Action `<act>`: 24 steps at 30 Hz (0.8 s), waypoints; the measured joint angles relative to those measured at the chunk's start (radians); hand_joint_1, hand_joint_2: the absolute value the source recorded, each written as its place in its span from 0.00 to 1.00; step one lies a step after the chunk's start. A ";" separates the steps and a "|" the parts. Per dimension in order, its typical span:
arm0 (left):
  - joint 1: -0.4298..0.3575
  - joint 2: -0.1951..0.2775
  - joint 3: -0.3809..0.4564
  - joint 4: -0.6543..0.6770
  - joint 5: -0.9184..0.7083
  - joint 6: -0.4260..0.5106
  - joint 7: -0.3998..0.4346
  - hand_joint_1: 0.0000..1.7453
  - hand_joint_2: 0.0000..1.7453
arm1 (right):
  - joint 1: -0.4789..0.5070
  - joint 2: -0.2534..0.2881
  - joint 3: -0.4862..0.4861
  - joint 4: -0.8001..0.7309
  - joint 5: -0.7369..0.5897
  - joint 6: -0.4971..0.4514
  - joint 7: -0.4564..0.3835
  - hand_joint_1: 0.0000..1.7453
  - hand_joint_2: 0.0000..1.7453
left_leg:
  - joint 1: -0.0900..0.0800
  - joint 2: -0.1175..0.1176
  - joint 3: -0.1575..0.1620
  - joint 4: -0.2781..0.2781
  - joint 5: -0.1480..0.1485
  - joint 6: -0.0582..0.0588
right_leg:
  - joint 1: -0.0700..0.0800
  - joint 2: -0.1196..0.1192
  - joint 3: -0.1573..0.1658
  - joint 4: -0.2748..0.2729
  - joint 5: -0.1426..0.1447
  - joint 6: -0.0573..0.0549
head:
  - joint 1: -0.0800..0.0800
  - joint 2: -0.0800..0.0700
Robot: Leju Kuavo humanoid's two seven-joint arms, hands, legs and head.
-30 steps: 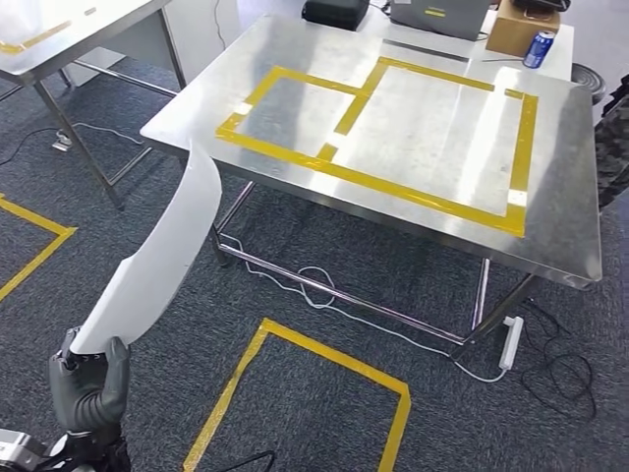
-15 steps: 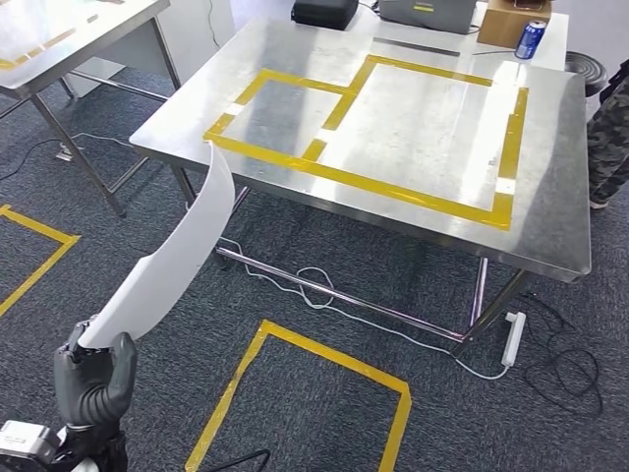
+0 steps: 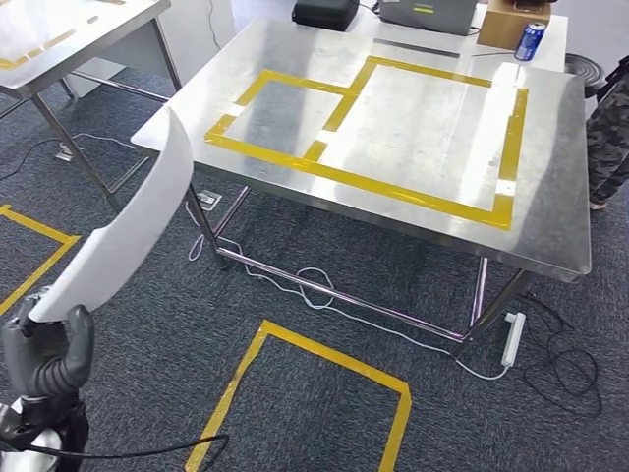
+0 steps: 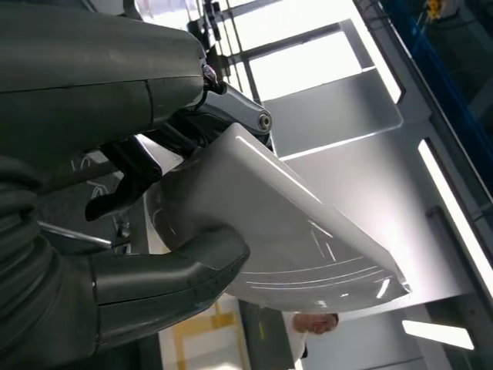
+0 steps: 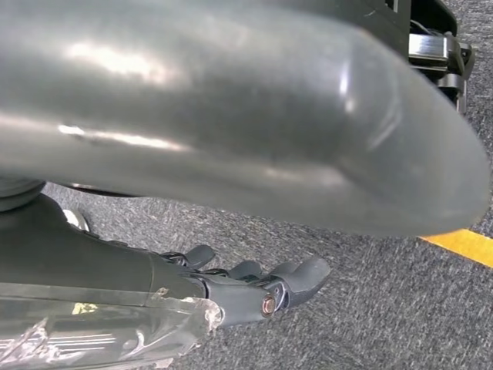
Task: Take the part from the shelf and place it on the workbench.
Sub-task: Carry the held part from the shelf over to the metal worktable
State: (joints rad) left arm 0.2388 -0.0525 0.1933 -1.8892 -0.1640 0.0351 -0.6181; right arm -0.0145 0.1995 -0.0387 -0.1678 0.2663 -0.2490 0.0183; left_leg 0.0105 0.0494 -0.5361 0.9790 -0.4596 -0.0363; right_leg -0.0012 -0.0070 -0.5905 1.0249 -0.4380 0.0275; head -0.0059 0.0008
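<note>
Workbench [image 3: 548,211] steel, yellow-taped, on grey carpet; left hand [image 3: 46,356] grips white part [image 3: 122,241]; right hand [image 5: 256,285] empty, fingers apart.

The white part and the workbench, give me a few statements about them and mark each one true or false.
1. The left robot hand grips the white part at its lower end. True.
2. The white part lies flat on the workbench. False: it is held up off the bench, in front of its near-left corner.
3. Yellow tape marks rectangles on the workbench top. True.
4. A blue can stands inside the taped rectangles. False: it stands beyond them, at the far edge beside a cardboard box.
5. The right robot hand grips the part. False: it holds nothing, over carpet.
</note>
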 joint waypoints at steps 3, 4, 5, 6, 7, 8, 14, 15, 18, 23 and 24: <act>-0.030 0.026 0.034 0.007 0.014 -0.006 0.022 1.00 1.00 | 0.000 0.000 0.002 0.000 0.000 0.003 0.001 0.00 0.00 | 0.000 0.000 0.000 0.000 0.000 -0.001 | 0.000 0.000 0.000 0.000 0.001 -0.001 | 0.000 0.000; -0.037 0.036 0.041 0.010 0.016 -0.012 0.036 1.00 1.00 | 0.000 -0.001 0.004 0.000 0.000 0.012 0.003 0.00 0.00 | 0.000 0.000 0.000 0.000 0.000 -0.001 | 0.000 0.000 0.000 0.000 0.001 -0.001 | 0.000 0.000; -0.043 0.046 0.047 0.015 0.014 -0.019 0.053 1.00 1.00 | 0.000 -0.003 0.006 0.000 0.000 0.027 0.006 0.00 0.00 | 0.000 0.000 0.000 0.000 0.000 -0.001 | 0.000 0.000 0.000 0.000 0.001 -0.001 | 0.000 0.000; -0.050 0.060 0.053 0.022 0.008 -0.026 0.072 1.00 1.00 | -0.001 -0.008 0.009 0.000 0.000 0.047 0.009 0.00 0.00 | 0.000 0.000 0.000 0.000 0.000 -0.001 | 0.000 0.000 0.000 0.000 0.001 -0.001 | 0.000 0.000; -0.058 0.076 0.058 0.030 0.000 -0.031 0.091 1.00 1.00 | -0.001 -0.013 0.013 0.000 0.000 0.067 0.011 0.00 0.00 | 0.000 0.000 0.000 0.000 0.000 -0.001 | 0.000 0.000 -0.001 0.000 0.001 -0.001 | 0.000 0.000; -0.067 0.092 0.064 0.040 -0.011 -0.034 0.108 1.00 1.00 | -0.001 -0.019 0.016 0.000 0.000 0.081 0.013 0.00 0.00 | 0.000 0.000 0.000 0.000 0.000 -0.001 | 0.000 0.000 -0.001 0.000 0.001 -0.001 | 0.000 0.000; -0.115 0.162 0.085 0.113 -0.047 -0.042 0.155 1.00 1.00 | -0.001 -0.038 0.025 0.000 -0.003 0.101 0.014 0.00 0.00 | 0.000 0.000 0.000 0.000 0.001 -0.001 | 0.000 0.000 -0.001 0.000 0.001 -0.001 | 0.000 0.000; -0.121 0.168 0.087 0.122 -0.049 -0.042 0.156 1.00 1.00 | -0.001 -0.039 0.025 0.000 -0.003 0.101 0.014 0.00 0.00 | 0.000 0.000 0.000 0.000 0.001 -0.001 | 0.000 0.000 -0.001 0.000 0.001 -0.001 | 0.000 0.000; -0.132 0.180 0.087 0.141 -0.052 -0.042 0.159 1.00 1.00 | -0.001 -0.041 0.028 0.000 -0.003 0.101 0.014 0.00 0.00 | 0.000 0.000 0.000 0.000 0.001 -0.001 | 0.000 0.000 -0.001 0.000 0.001 -0.001 | 0.000 0.000; -0.157 0.188 0.084 0.178 -0.057 -0.059 0.191 1.00 1.00 | -0.002 -0.042 0.035 0.000 -0.003 0.102 0.016 0.00 0.00 | 0.000 0.000 0.000 0.000 0.001 -0.001 | 0.000 0.000 -0.001 0.000 0.001 -0.001 | 0.000 0.000; -0.168 0.189 0.081 0.192 -0.060 -0.063 0.200 1.00 1.00 | -0.002 -0.043 0.038 0.000 -0.003 0.103 0.017 0.00 0.00 | 0.000 0.000 0.000 0.000 0.001 -0.001 | 0.000 0.000 -0.001 0.000 0.001 -0.001 | 0.000 0.000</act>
State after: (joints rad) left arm 0.0709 0.1367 0.2742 -1.6976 -0.2245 -0.0280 -0.4176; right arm -0.0167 0.1569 -0.0010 -0.1678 0.2632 -0.1462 0.0352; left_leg 0.0104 0.0495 -0.5362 0.9790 -0.4590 -0.0371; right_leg -0.0011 -0.0068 -0.5916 1.0247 -0.4373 0.0264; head -0.0058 0.0008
